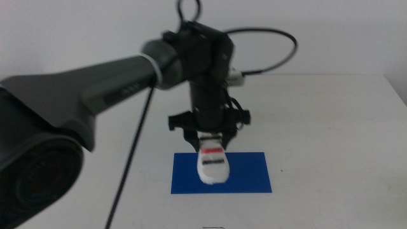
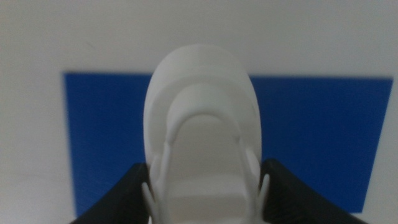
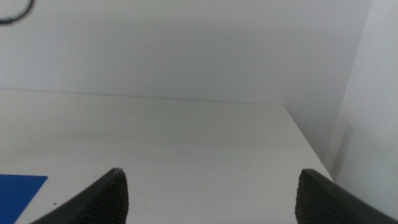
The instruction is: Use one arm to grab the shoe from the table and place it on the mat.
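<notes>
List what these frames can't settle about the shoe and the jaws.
- Shoe heel: middle view, hidden behind left gripper.
- Straps: left wrist view, cut off by the frame edge.
- Contact between sole and mat: unclear in both.
- Right gripper: jaw bases cut off.

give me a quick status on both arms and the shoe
Left gripper shut on shoe, over mat. Right gripper open, waiting off aside. Nothing in the way.
</notes>
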